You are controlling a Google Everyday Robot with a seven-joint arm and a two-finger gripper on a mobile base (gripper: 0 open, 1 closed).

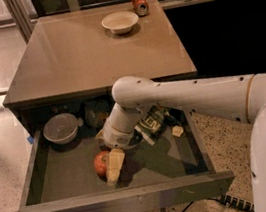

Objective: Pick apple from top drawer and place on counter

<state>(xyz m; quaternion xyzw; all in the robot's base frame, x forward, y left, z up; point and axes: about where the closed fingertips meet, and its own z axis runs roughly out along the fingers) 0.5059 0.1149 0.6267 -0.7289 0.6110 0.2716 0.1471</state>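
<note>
The top drawer (114, 203) is pulled wide open below the counter (89, 54). The apple (100, 163), red with orange patches, lies on the drawer floor near the front, left of centre. My gripper (110, 166) reaches down into the drawer from the right and is right up against the apple's right side. The arm's white wrist hangs just above and behind the apple. Part of the apple is hidden behind the gripper.
In the drawer are a grey bowl (60, 128) at the back left, a dark snack bag (151, 122) under my arm and a small pale object (177, 131) at the right. On the counter stand a white bowl (120, 22) and a red soda can (139, 3) at the back.
</note>
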